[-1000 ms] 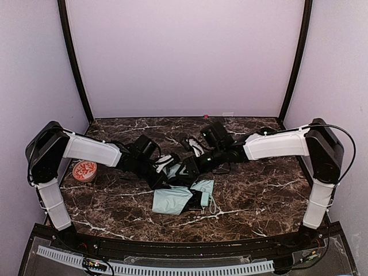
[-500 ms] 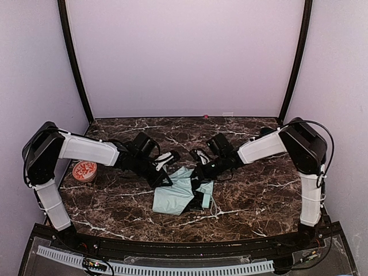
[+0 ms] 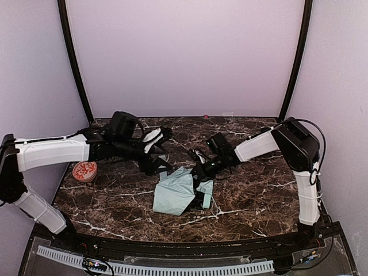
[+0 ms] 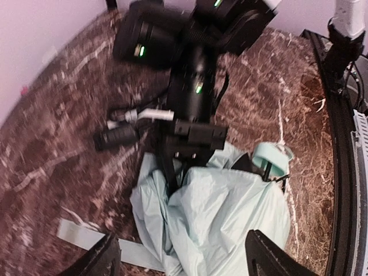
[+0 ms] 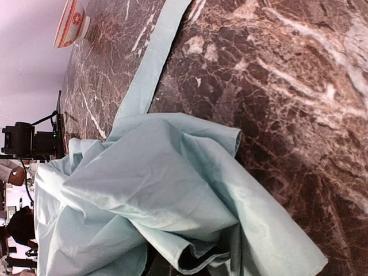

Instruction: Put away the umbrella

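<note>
Left arm (image 3: 54, 152) stretches inward with jaws spread wide; right arm (image 3: 256, 146) reaches low, jaws clamped together.

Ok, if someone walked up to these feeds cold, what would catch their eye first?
Probably the umbrella, a crumpled heap of pale mint fabric in the middle of the dark marble table. Next, the right gripper, which looks pinched shut on the heap's far edge, with the left gripper hovering open to its left. A red-and-white bowl sits alone near the table's left edge.
</note>
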{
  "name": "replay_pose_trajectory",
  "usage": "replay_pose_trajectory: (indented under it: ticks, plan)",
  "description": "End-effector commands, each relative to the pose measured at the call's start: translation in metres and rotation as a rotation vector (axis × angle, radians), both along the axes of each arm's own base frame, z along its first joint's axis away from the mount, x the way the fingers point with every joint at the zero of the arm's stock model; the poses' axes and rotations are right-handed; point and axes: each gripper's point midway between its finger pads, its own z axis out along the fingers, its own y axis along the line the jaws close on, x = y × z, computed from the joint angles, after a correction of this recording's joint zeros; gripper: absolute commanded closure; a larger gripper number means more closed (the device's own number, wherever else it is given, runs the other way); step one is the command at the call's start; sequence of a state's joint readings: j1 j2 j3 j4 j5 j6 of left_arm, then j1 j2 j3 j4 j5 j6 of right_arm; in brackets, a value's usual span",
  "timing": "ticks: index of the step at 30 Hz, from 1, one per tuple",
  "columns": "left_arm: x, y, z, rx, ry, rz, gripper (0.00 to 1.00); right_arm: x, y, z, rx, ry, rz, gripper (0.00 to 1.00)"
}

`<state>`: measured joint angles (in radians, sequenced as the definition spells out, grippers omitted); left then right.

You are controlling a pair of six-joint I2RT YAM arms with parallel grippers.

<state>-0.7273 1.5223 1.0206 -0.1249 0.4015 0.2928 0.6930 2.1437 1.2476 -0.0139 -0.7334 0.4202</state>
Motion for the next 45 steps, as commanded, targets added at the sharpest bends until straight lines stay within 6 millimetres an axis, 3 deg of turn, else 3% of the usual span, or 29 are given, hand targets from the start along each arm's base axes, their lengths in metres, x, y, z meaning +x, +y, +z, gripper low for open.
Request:
replay_pose_trajectory:
  ticks: [1,3,5,7,9,13,17,22,24,30,35,38,40,45]
  plan:
    - [-0.048,-0.003,0.046,-0.047,-0.260,-0.290,0.24,-0.005,-0.025,-0.053,-0.169,0.060,-0.013,0.99]
    - [-0.089,0.005,0.012,0.037,-0.254,-0.465,0.22,-0.005,-0.022,-0.051,-0.153,0.068,0.000,0.98]
    - [-0.106,0.009,-0.011,0.109,-0.273,-0.564,0.19,-0.004,-0.020,-0.051,-0.157,0.071,0.011,0.98]
    - [-0.101,0.009,-0.028,0.174,-0.300,-0.577,0.16,-0.004,-0.021,-0.052,-0.168,0.072,0.020,0.98]
    - [-0.089,0.008,-0.039,0.232,-0.324,-0.562,0.04,-0.004,-0.021,-0.050,-0.165,0.072,0.022,0.98]
    - [-0.081,0.007,-0.065,0.296,-0.326,-0.587,0.01,-0.003,-0.020,-0.050,-0.165,0.070,0.019,0.98]
    - [-0.064,0.005,-0.103,0.369,-0.262,-0.495,0.01,0.000,-0.016,-0.048,-0.144,0.073,0.005,0.98]
    - [-0.093,0.003,-0.139,0.422,-0.098,-0.553,0.04,0.010,-0.007,-0.037,-0.122,0.057,0.010,0.96]
    - [-0.099,0.002,-0.147,0.443,-0.012,-0.542,0.07,0.022,-0.002,-0.022,-0.103,0.019,-0.003,0.93]
    - [-0.119,0.012,-0.171,0.528,0.210,-0.525,0.14,0.077,0.004,0.052,-0.002,-0.103,-0.121,0.79]
    - [-0.130,0.025,-0.194,0.599,0.337,-0.492,0.14,0.106,-0.022,0.120,0.061,-0.180,-0.250,0.68]
    - [-0.132,0.028,-0.202,0.620,0.361,-0.481,0.16,0.108,-0.043,0.156,0.084,-0.245,-0.306,0.67]
    - [-0.130,0.032,-0.209,0.648,0.361,-0.464,0.21,0.098,-0.055,0.183,0.087,-0.308,-0.309,0.66]
    - [-0.116,0.040,-0.222,0.707,0.306,-0.403,0.51,0.061,-0.078,0.211,0.104,-0.438,-0.266,0.61]
